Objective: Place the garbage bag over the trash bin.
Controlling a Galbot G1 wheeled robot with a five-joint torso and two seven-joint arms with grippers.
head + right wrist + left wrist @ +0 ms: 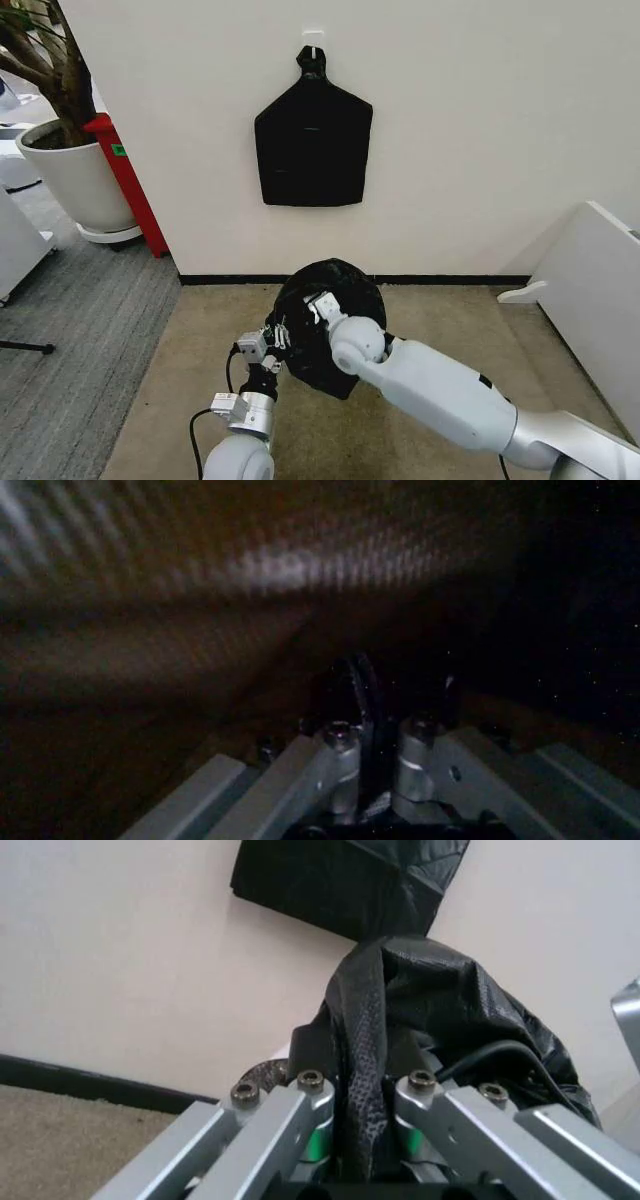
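Left wrist view: garbage bag (420,1001) fold pinched between left gripper (362,1099) fingers (300,1121).

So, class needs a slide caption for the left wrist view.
Left gripper pinching a fold of the crinkly black garbage bag before a white wall.

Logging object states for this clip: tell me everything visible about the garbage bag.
The garbage bag is thin, glossy, crinkled black plastic with a fine embossed texture, bunched into a rounded dome above the beige carpet near the wall. The left pincer pinches a fold of it; the right pincer grips film from inside its dark interior.
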